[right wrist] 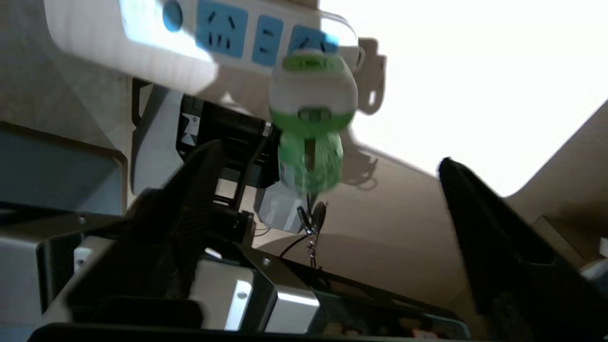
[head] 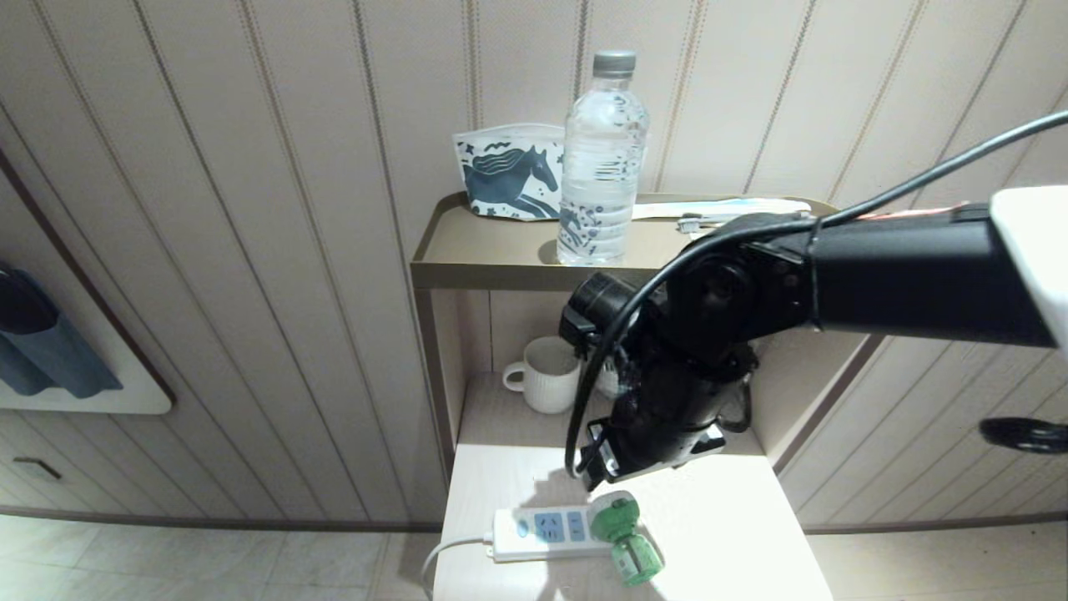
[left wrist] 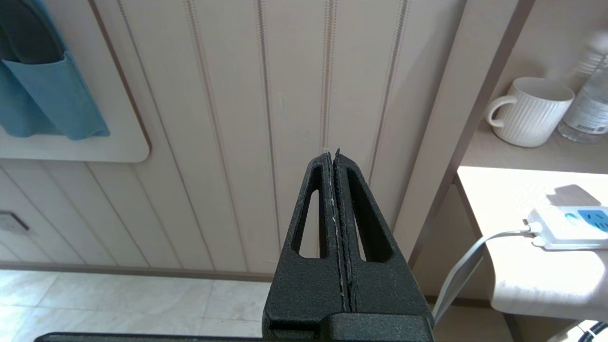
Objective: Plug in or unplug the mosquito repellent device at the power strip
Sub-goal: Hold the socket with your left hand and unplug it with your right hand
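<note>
The device (head: pixel 624 534) is sitting plugged into the strip (head: pixel 546 534). The right gripper (right wrist: pixel 327 199) is hanging open beside it, holding nothing. The left gripper (left wrist: pixel 335 156) is resting closed.

1. Power strip (head: pixel 542 532): white w/ light-blue socket panels, blue oval button, white cord.
2. Mosquito repellent device (head: pixel 624 534): green & white top, translucent green bottle.
3. Pouch (head: pixel 507 172): white w/ dark blue horse print.
4. Mug (head: pixel 546 374): white, ribbed.
5. Water bottle (head: pixel 602 159): clear, grey cap.
6. Wall (head: pixel 250 209): beige, striped panels.
</note>
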